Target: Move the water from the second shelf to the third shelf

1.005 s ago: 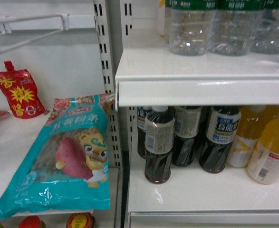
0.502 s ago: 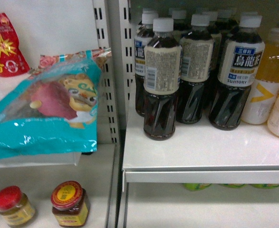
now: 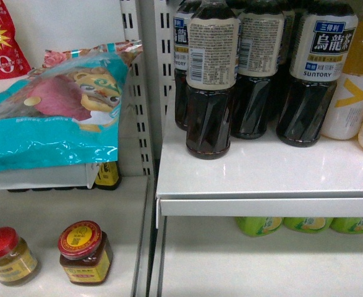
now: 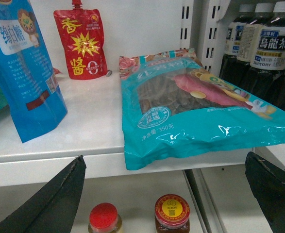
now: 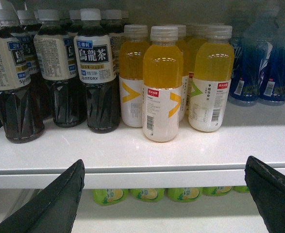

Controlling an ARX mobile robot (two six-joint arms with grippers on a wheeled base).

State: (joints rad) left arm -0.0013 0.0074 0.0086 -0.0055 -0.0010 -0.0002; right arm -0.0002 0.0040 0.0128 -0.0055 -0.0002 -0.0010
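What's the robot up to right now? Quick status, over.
Both tools open, empty: left, right. Water bottle not in view. Ahead: dark tea bottles, orange drinks, teal bag.

Dark tea bottles [image 3: 211, 80] are standing in rows on a white shelf [image 3: 261, 170], the front one nearest the edge. Orange juice bottles [image 5: 162, 85] are standing just beside them on the right, with blue bottles [image 5: 259, 68] farther right. Green packages [image 3: 258, 224] are showing beneath the shelf. On the left-hand unit, a teal snack bag [image 4: 195, 109] is lying flat and overhanging its shelf edge; a red pouch [image 4: 81, 43] is standing behind it, a blue bag [image 4: 23, 68] beside. Two red-lidded jars [image 3: 84, 252] are sitting below.
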